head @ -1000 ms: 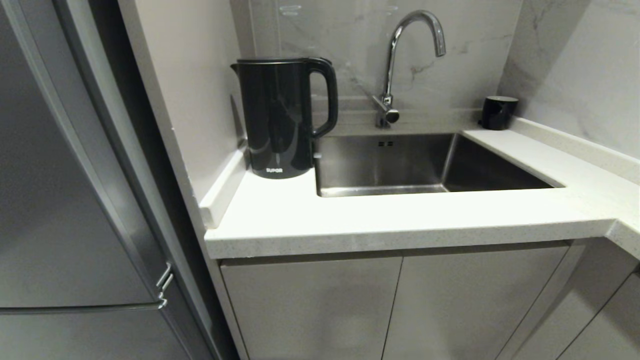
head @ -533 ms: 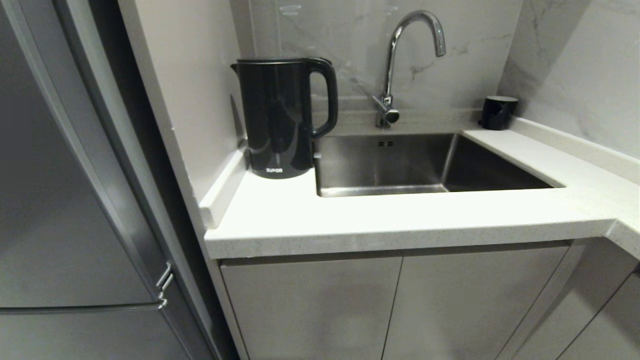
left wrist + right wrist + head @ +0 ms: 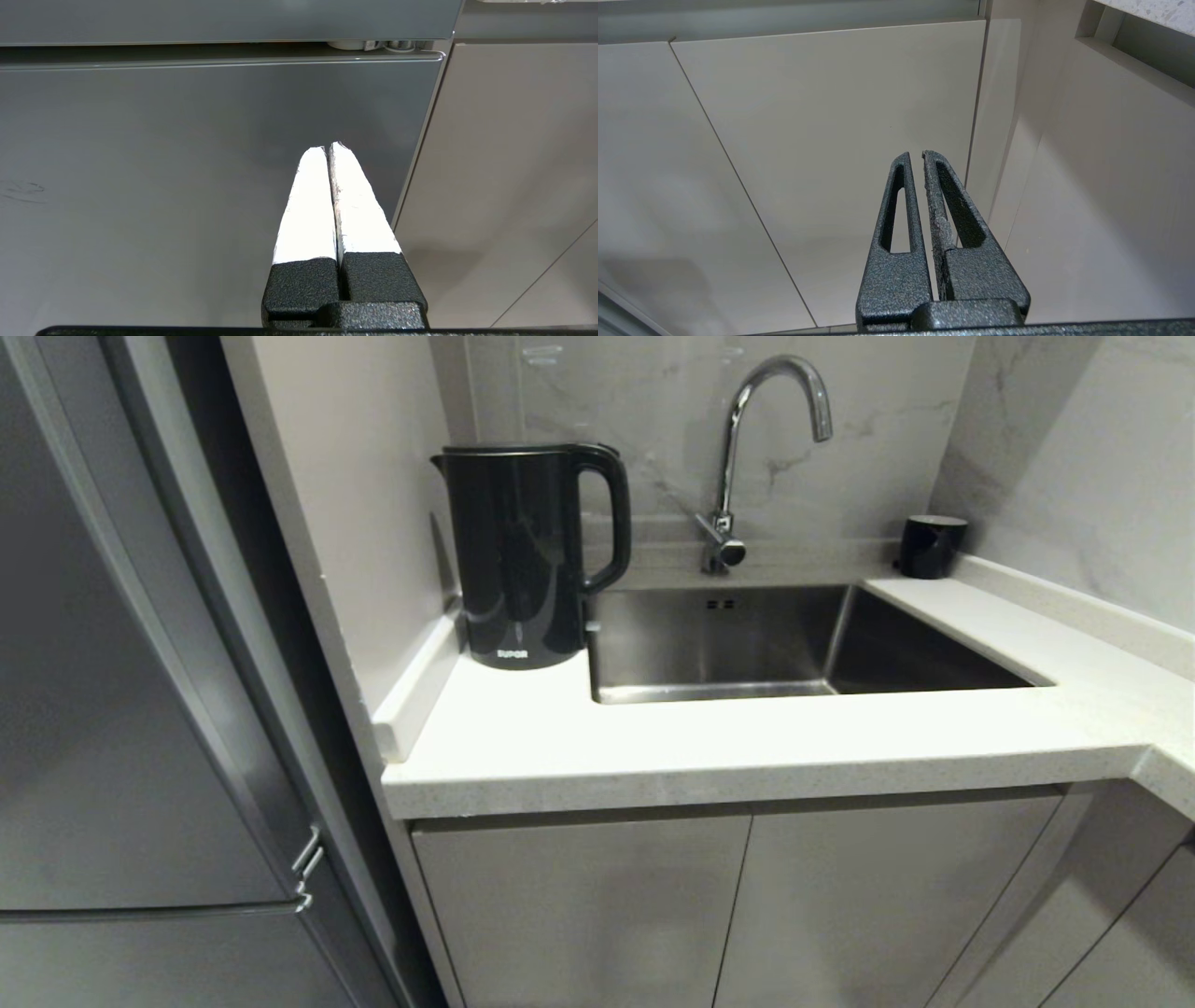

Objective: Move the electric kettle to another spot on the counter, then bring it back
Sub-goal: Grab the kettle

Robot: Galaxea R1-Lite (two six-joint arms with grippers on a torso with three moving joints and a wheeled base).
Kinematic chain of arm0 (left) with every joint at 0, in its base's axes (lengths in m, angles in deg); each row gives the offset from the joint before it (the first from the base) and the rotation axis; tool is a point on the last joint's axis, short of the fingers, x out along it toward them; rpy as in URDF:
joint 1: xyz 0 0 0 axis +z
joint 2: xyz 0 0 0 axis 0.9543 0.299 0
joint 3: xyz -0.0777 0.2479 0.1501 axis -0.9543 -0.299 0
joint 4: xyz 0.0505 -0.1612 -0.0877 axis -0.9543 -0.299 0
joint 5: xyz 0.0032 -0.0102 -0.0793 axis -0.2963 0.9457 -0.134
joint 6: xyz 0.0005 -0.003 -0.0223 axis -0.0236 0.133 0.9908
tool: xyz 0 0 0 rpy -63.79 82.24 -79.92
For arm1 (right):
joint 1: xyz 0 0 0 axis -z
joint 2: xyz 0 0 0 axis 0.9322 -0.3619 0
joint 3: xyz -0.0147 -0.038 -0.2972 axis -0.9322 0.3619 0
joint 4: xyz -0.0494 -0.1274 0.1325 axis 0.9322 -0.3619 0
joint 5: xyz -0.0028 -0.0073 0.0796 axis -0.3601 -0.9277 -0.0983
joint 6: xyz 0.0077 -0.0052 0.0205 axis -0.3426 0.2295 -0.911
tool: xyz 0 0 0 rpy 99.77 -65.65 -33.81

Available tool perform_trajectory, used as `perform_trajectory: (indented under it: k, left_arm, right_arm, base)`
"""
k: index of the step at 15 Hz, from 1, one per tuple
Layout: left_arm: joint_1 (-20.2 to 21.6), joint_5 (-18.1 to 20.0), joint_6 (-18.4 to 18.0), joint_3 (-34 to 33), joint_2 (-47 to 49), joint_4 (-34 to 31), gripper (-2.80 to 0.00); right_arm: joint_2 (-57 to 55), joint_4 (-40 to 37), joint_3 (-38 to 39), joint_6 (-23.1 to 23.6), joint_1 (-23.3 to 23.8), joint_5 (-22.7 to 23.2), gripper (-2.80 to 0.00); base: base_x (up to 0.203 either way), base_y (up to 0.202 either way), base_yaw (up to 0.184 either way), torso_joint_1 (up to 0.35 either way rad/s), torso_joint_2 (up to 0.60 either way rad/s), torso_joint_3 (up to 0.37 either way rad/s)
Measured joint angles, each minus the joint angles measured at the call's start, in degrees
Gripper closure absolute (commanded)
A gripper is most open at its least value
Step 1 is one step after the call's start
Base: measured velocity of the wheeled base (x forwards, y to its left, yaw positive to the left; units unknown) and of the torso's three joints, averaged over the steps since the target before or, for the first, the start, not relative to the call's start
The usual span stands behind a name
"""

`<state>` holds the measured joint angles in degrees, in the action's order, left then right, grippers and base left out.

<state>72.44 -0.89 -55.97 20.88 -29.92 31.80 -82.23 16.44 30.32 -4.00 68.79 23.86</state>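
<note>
While upright on counter | electric kettle | handle toward sink

The head view looks down on the bench and cupboard doors; the right wrist view faces the cupboard fronts below, the left mostly the grey fridge door, close up.

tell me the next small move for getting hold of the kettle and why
Probably raise the right gripper from the cabinet fronts toward the handle. The electric kettle stands untouched in the counter corner left of the sink, handle toward the sink. Both grippers are shut and low; the left gripper faces a grey door.
</note>
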Motion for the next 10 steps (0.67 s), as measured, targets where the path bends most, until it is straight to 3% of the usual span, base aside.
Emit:
perform_trajectory:
  k: [4, 10]
  left_arm:
    - [0.0, 0.0, 0.0, 0.0, 0.0, 0.0, 0.0]
    - [0.0, 0.0, 0.0, 0.0, 0.0, 0.0, 0.0]
  right_arm:
    - [0.0, 0.0, 0.0, 0.0, 0.0, 0.0, 0.0]
    - [0.0, 0.0, 0.0, 0.0, 0.0, 0.0, 0.0]
  base:
    - [0.0, 0.0, 0.0, 0.004, -0.09, -0.091]
    - [0.0, 0.0, 0.0, 0.041, -0.42, -0.367]
